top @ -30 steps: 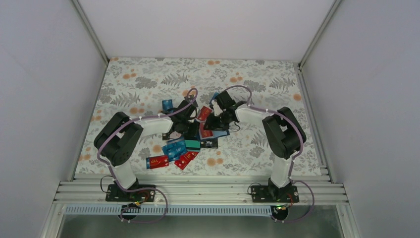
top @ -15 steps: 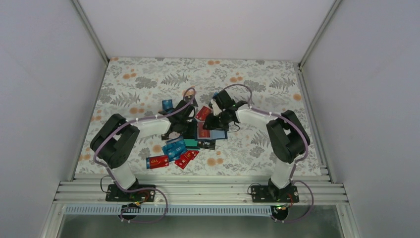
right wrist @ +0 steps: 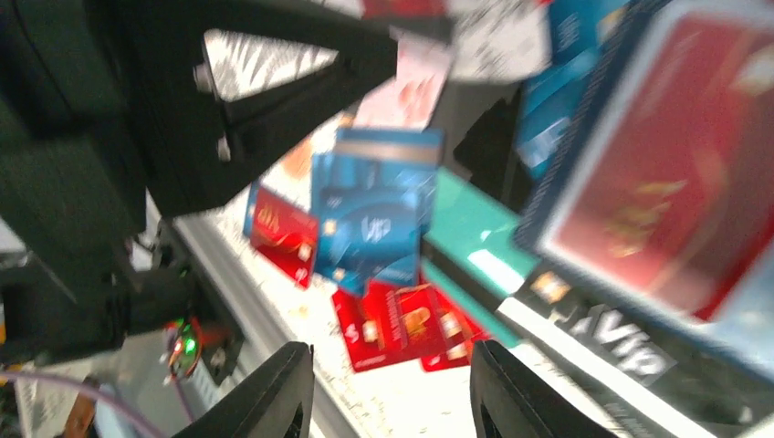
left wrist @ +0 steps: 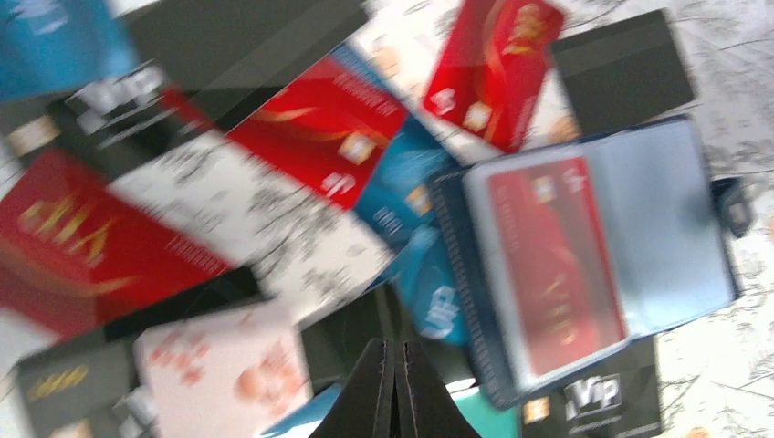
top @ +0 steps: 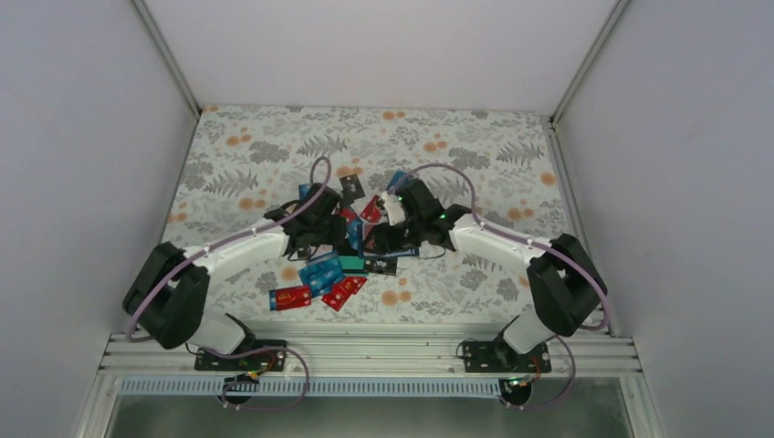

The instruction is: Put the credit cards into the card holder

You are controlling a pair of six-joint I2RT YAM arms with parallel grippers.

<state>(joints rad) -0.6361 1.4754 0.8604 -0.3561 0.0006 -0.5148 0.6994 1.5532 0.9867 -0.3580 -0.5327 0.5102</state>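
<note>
**Card holder lies open in the heap with one red card in it**

I see the card holder (left wrist: 671,219) lying open and flat, its pale blue inside facing up. It is in the middle of the table (top: 265,151), between my two arms. A red card (left wrist: 552,265) sits in one of its pockets, and the other half shows plain blue.

The rest of the credit cards (top: 321,274) lie loose around it, many overlapping. Red and blue ones spread to its left and toward the near edge. A black VIP card (left wrist: 593,401) lies partly under the holder's near edge, with a teal card (right wrist: 465,246) next to it. A few more cards lie on the far side.

My left gripper (left wrist: 395,351) is clenched, its fingertips pressed together with nothing between them. It hangs over the loose cards just beside the holder.

My right gripper (right wrist: 392,360) has its jaws apart and grasps nothing; I see only cards far below the gap. From above, its fingers are over the holder's left part.

Both wrist pictures are blurred, so I cannot read the finer print on the cards.
</note>
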